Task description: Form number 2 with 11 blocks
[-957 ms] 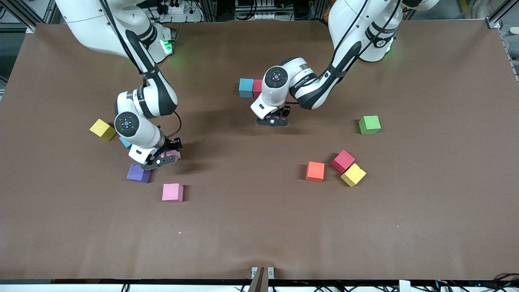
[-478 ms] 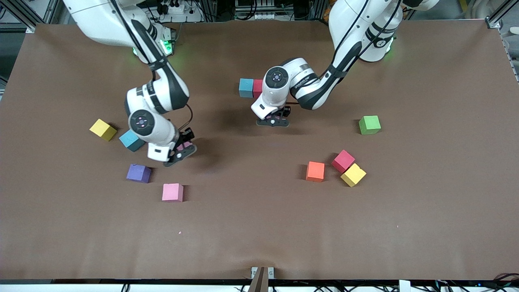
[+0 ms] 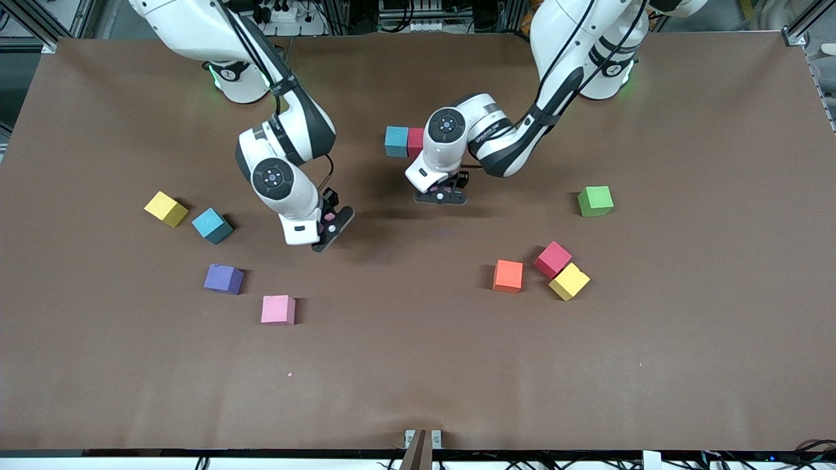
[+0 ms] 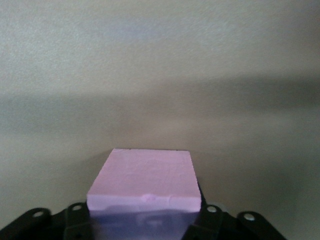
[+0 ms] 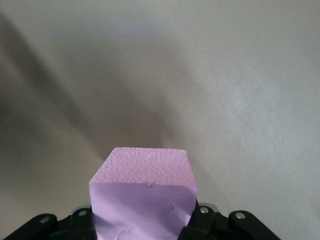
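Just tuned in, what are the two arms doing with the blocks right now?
Both arms have a pink block between their fingers. The right end effector holds its pink block in the air over bare table, toward the right arm's end. The left end effector is low over the middle of the table with another pink block between its fingers, next to a blue block and a red block sitting side by side. The other blocks lie scattered, unplaced.
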`<state>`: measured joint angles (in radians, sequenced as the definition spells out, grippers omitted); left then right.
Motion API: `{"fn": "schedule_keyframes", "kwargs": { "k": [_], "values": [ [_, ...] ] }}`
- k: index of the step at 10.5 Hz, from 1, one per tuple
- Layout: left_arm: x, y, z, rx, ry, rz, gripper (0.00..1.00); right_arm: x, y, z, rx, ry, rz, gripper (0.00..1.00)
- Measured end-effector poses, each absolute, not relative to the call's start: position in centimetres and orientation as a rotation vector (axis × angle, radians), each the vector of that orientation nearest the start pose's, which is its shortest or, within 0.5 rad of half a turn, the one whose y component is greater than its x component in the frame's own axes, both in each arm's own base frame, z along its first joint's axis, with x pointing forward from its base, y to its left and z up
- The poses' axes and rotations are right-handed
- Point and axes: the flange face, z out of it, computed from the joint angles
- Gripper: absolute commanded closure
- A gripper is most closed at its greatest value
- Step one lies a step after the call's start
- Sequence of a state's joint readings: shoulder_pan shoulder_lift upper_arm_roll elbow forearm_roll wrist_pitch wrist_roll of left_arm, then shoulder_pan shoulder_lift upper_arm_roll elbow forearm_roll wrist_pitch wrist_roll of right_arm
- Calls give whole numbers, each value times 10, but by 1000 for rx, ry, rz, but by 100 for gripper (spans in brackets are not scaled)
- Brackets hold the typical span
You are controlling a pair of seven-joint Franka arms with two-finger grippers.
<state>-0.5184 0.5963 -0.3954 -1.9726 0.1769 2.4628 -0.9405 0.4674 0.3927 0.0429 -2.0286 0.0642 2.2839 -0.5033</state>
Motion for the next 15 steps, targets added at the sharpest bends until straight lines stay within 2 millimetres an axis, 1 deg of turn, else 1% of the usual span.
{"fn": "schedule_keyframes", "kwargs": {
  "k": [2, 4, 5, 8, 10, 11, 13, 15],
  "values": [
    [374, -470, 172, -3148, 71, 207, 0, 511, 286, 242, -2611, -1606, 203, 56],
    [378, -470, 178, -3155, 37, 194, 0, 512, 284, 242, -2550, -1696, 198, 56],
    [382, -471, 185, -3158, 24, 182, 0, 512, 284, 242, -2536, -1717, 198, 55],
    [405, -475, 224, -3165, -34, 127, 0, 510, 288, 242, -2507, -1801, 201, 54],
    [418, -469, 247, -3179, -66, 78, 0, 502, 306, 244, -2467, -1865, 190, 52],
    [427, -462, 257, -3182, -92, 58, 0, 495, 321, 247, -2442, -1902, 178, 52],
    [452, -441, 272, -3187, -159, 15, 0, 481, 356, 254, -2386, -1983, 141, 53],
    [484, -409, 282, -3191, -162, -17, 0, 462, 393, 253, -2317, -2081, 126, 53]
  ]
}}
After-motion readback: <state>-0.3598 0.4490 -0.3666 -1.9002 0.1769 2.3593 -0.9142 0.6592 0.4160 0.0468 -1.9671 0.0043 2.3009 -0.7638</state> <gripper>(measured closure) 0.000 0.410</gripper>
